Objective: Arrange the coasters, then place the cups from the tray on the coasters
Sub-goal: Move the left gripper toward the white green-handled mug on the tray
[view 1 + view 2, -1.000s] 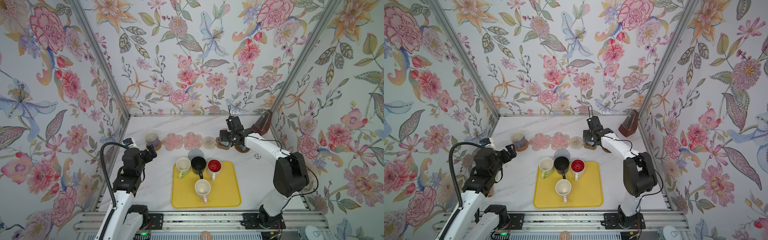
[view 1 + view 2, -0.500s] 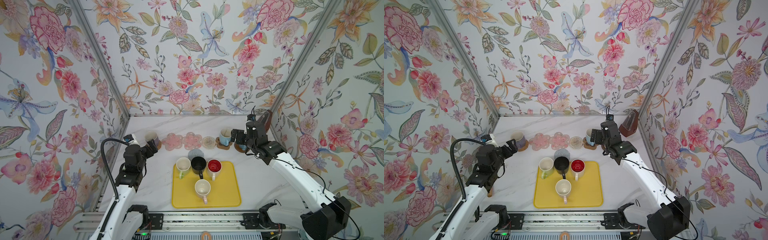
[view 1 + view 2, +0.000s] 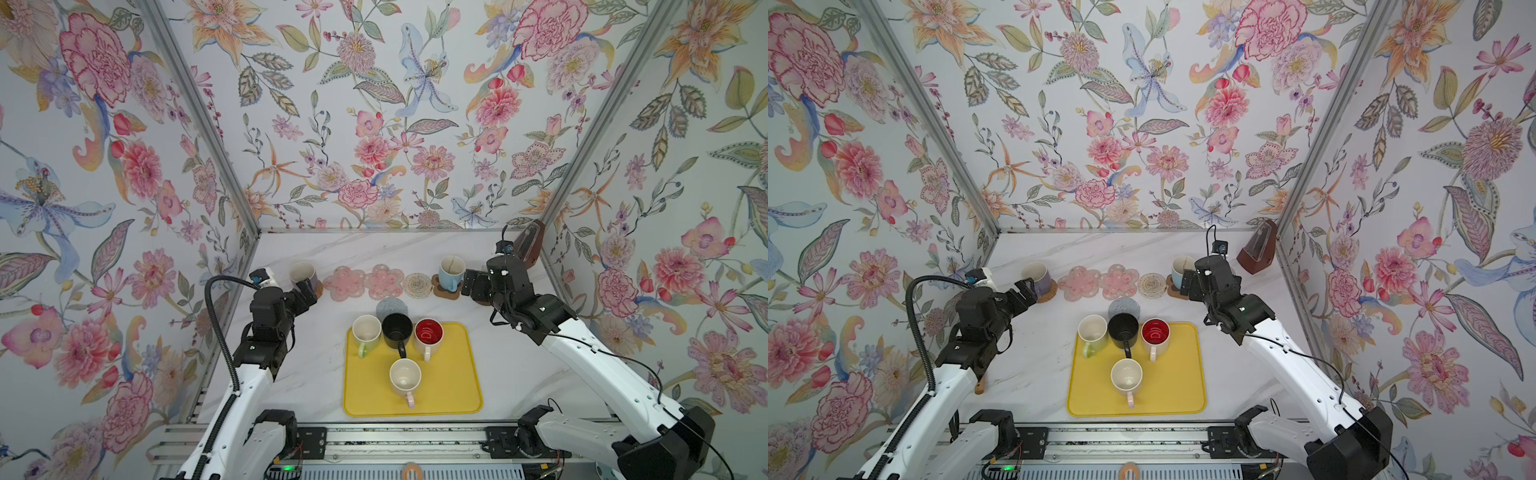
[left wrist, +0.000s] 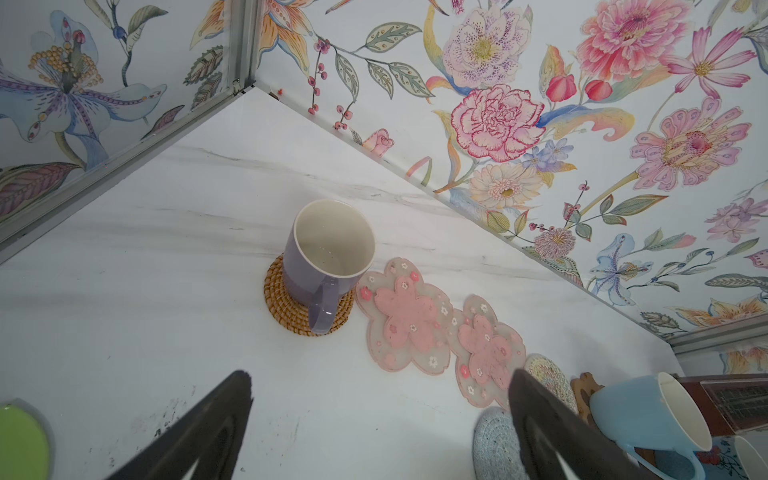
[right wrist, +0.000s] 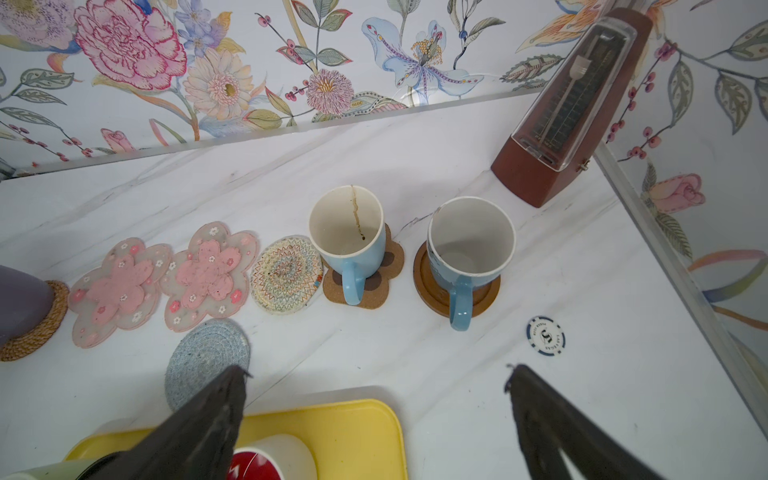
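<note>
Across the bench [image 3: 374, 249], three cups [image 5: 347, 232] stand on coasters [image 5: 376, 293], four wait on the tray [image 3: 453, 382]; my left gripper [image 4: 380, 382] and right gripper [image 5: 376, 370] gape empty.

Green [image 3: 366, 332], black [image 3: 397, 330], red-lined [image 3: 429, 334] and cream mugs [image 3: 405, 378] stand upright on my yellow tray [image 3: 457, 386]; beyond it, lavender [image 4: 328, 249] and two blue mugs [image 5: 347, 232] [image 5: 469, 245] sit on coasters [image 4: 278, 299]; four coasters [image 3: 344, 283] [image 3: 384, 281] [image 3: 417, 285] [image 3: 391, 308] lie bare.

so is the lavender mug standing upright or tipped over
Upright. The lavender mug stands on the rattan coaster with its rim facing up, and its inside looks empty.
</note>
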Controlling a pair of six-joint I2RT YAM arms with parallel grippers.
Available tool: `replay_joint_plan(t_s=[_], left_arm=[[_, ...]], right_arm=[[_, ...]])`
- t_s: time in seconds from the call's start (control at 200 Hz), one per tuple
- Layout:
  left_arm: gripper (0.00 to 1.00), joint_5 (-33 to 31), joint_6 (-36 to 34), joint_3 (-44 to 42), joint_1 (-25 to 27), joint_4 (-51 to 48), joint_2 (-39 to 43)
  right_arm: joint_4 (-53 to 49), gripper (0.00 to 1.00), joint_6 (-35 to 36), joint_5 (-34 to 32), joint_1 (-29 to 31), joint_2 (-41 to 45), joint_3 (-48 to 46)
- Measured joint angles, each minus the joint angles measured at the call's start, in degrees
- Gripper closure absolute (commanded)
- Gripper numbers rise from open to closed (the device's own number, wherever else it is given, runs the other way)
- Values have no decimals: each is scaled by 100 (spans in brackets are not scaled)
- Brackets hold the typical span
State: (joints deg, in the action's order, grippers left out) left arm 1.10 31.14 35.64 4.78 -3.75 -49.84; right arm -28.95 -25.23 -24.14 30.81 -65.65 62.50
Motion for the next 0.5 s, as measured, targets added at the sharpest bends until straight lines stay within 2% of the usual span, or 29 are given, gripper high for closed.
replay_joint_plan(t_s=[0.21,0.28,0.41,0.5], left_arm=[[5,328,-20,278,105,-210,-109],[6,321,-109,420,402,-332,-105],[6,63,-424,706,1272,-870,-33],[7,20,-496,767,1576,-1241,195]], right_arm=[[2,1,-125,-103,227,4,-81],[4,1,-127,-125,262,11,-192],[-50,1,-127,-138,236,17,-334],[-42,1,-127,-116,238,28,-334]])
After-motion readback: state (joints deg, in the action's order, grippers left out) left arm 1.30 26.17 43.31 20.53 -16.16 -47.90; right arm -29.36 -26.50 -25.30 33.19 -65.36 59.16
